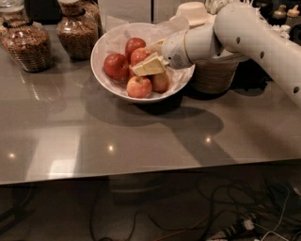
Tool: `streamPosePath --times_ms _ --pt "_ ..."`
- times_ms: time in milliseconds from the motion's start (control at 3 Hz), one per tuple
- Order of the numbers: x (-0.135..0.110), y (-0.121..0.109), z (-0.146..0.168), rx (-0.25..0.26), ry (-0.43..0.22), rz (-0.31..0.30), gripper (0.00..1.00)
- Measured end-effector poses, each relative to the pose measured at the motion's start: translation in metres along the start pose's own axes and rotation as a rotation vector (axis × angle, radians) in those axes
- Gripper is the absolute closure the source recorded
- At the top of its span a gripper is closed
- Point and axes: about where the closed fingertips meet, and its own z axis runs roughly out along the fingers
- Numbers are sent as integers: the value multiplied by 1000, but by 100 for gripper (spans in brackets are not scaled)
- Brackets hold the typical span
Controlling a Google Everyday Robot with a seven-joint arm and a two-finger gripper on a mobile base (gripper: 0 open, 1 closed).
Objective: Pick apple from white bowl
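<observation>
The white bowl [101,70], lined with crinkled white paper, stands at the back middle of the grey table. It holds several red apples: one at the left [116,66], one at the back [134,45], one at the front [139,87] and one at the front right [161,82]. My gripper [143,58] reaches into the bowl from the right on its white arm [244,33]. It sits low among the apples, around a middle apple [140,54] that it partly hides. That apple still rests in the bowl.
Two glass jars of brown food [27,44] [77,29] stand at the back left. A woven basket [214,75] with stacked small beige bowls [193,12] stands right behind the white bowl, under the arm. The table's front edge [141,172] runs across the view, with cables on the floor below.
</observation>
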Motion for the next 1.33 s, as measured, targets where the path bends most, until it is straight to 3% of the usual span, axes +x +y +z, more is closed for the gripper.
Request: streamPosePath --times_ms 333,1000,1333 --pt "-1 0 0 -1 -1 -1 100" --pt "-43 2 -20 -38 -58 -72 100" --pt "-53 23 -57 -82 -65 -27 100"
